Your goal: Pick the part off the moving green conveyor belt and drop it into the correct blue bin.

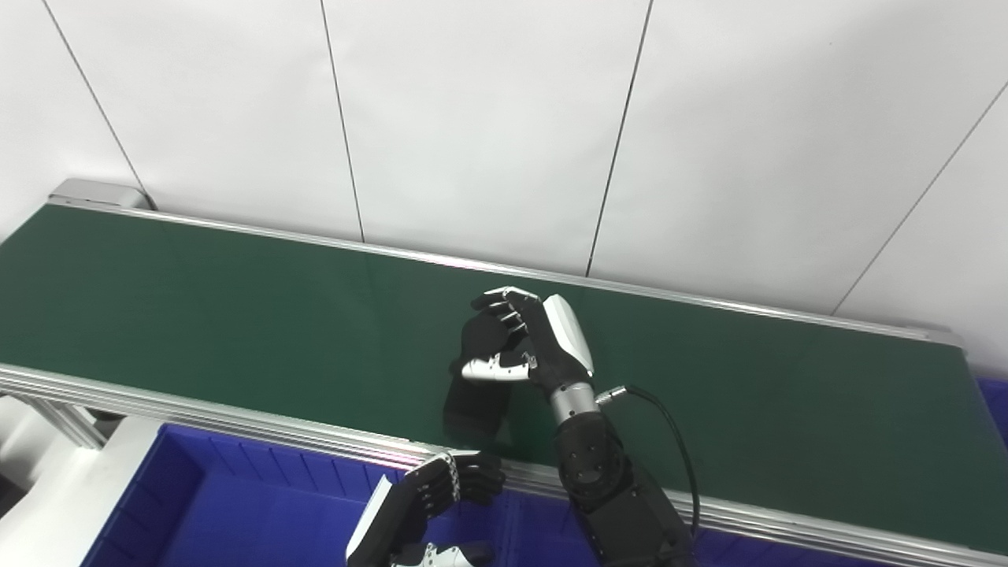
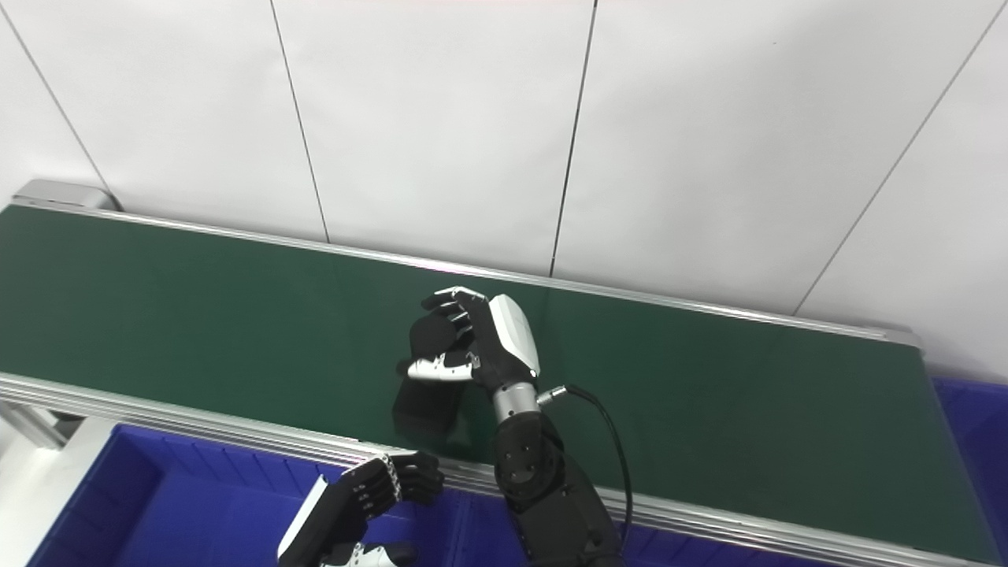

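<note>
Part, a dark lump, sits inside the right hand above the green conveyor belt, fingers and thumb curled round it. Blue bin lies at seven o'clock from that hand; the left hand, fingers loosely bent on nothing, hovers over it.

right robot hand grips black part | over green belt

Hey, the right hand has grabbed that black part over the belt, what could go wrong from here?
1. The black part sits only between the right hand's fingers and thumb, above the green belt; a loose hold might drop it back.
2. The left hand hovers over the blue bin, possibly blocking the drop.
</note>
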You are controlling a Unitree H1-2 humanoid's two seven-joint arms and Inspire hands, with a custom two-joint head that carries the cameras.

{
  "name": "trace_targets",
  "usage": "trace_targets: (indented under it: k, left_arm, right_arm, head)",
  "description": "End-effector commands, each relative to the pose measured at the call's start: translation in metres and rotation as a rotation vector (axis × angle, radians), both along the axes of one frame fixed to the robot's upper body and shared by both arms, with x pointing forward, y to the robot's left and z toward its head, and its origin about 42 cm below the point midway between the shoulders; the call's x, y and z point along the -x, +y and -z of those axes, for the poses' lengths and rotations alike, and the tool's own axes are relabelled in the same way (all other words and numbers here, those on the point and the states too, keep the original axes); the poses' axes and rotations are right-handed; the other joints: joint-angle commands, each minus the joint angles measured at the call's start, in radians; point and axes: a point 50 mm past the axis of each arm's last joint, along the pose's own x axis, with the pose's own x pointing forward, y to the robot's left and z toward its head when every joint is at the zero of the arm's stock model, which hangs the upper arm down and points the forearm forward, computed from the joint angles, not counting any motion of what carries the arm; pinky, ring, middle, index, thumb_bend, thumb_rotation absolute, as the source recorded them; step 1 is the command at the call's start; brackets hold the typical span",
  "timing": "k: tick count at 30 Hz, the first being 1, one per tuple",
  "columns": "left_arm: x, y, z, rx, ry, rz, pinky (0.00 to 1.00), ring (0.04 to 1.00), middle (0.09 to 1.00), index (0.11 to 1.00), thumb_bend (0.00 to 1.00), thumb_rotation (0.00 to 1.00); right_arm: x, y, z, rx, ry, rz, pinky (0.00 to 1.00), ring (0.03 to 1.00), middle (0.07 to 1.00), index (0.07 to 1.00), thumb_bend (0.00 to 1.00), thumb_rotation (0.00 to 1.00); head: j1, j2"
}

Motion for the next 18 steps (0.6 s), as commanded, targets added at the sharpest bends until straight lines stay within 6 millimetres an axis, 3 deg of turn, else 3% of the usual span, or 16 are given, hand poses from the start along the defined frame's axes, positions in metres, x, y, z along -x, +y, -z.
trace_targets:
  k: [1, 18]
  left_arm:
    - [-0.0038, 0.0004, -0.0122, 0.017, -0.057, -0.006, 0.60, 0.638, 0.655, 0.674, 0.98, 0.47]
    - [-0.0026, 0.0052, -0.0148, -0.001, -0.061, -0.011, 0.60, 0.637, 0.652, 0.673, 0.95, 0.49]
  right_arm:
    - [-0.0060, 0.0114, -0.0255, -0.076, -0.097, -0.021, 0.36, 0.449, 0.521, 0.523, 0.50, 0.00]
    - [-0.0034, 0.0075, -0.0317, -0.106, -0.109, -0.015, 0.36, 0.459, 0.521, 0.526, 0.50, 0.00]
  head:
    - [-0.002, 0.002]
    - [-0.011, 0.014]
